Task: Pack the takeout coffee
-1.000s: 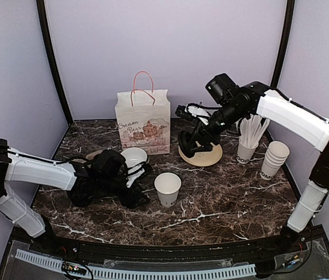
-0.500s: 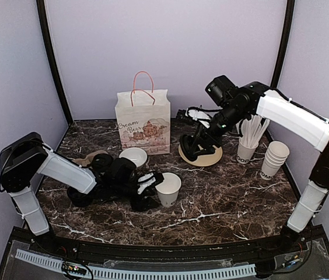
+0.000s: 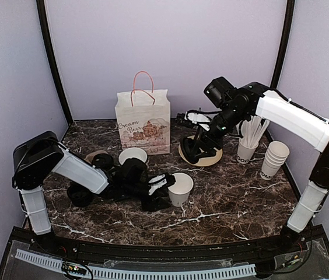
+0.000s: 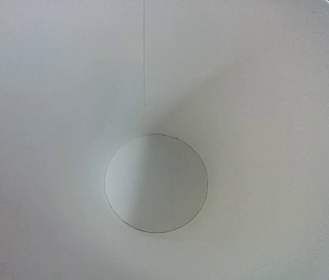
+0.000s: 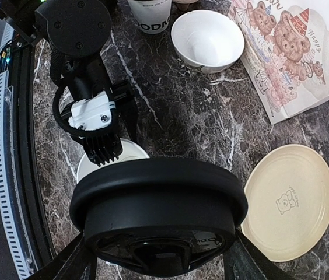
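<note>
Cup [image 3: 181, 189] sits lidless near the centre of the surface [image 3: 228, 198], left fingers [image 3: 163, 182] at its left side, pushing it to the right, probably into place for capping; whether they pinch it I cannot tell. Right fingers [image 5: 74, 262] clamp the black lid [image 5: 158, 204] by its rim, above the far plate [image 3: 214, 156], likely bound for the cup.

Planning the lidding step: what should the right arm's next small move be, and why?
Probably swing the black lid toward the open cup. The right gripper holds the lid over by the cream plate, apart from the cup, while the left gripper pushes the cup to the right.
</note>
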